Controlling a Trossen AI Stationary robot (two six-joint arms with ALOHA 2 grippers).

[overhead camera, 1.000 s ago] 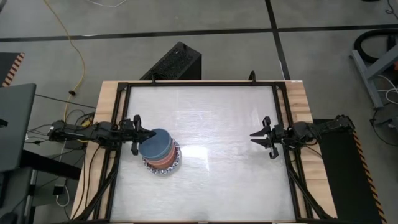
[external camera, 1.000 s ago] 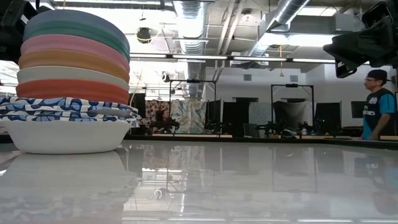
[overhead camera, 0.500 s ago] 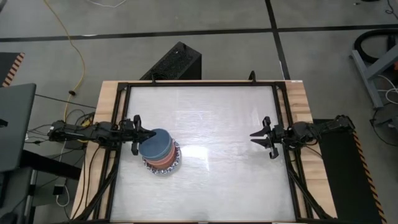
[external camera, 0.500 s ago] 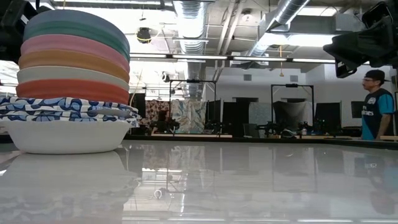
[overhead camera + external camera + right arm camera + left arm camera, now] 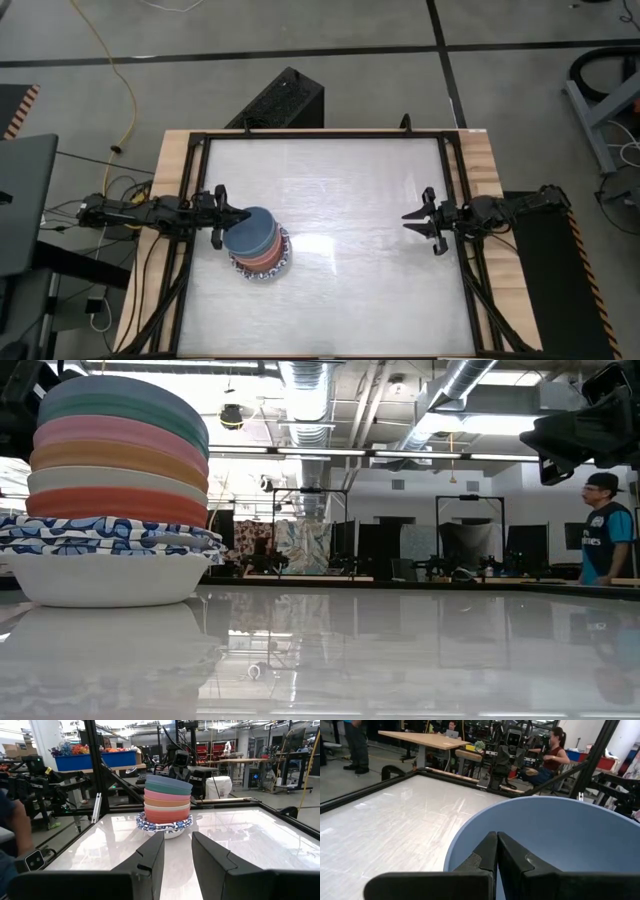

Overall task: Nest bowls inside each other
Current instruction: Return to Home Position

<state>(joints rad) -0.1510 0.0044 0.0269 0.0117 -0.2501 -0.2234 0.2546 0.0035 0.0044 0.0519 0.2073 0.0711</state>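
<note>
Wood (image 5: 170,165) runs down the left side of the table (image 5: 360,200), and a black frame (image 5: 320,137) goes all around the top. The left gripper (image 5: 245,213) hangs at the left side of the table, right by the bowls (image 5: 258,243). Its two fingers (image 5: 487,852) are pressed tight together and hold nothing, and they sit just over the rim of the blue bowl (image 5: 560,835). The bowls stand in one tall pile, each one inside the next. From the bottom up the low view shows white ones with blue patterns, then red, beige, orange, pink, green, and the blue bowl on top. The table top is white and very shiny, so the pile and the room lights show in it like in a mirror. The right gripper (image 5: 408,220) waits at the right side of the table, well apart from the pile, with its fingers (image 5: 150,855) spread and nothing between them. The floor (image 5: 520,90) around the table is grey with dark lines. A yellow cable (image 5: 101,45) lies on it, and a black box (image 5: 285,100) stands behind the table. The room is big, with pipes (image 5: 310,380) and bright lights on the ceiling. A person (image 5: 607,530) in a blue shirt stands far off at the right in the low view.
</note>
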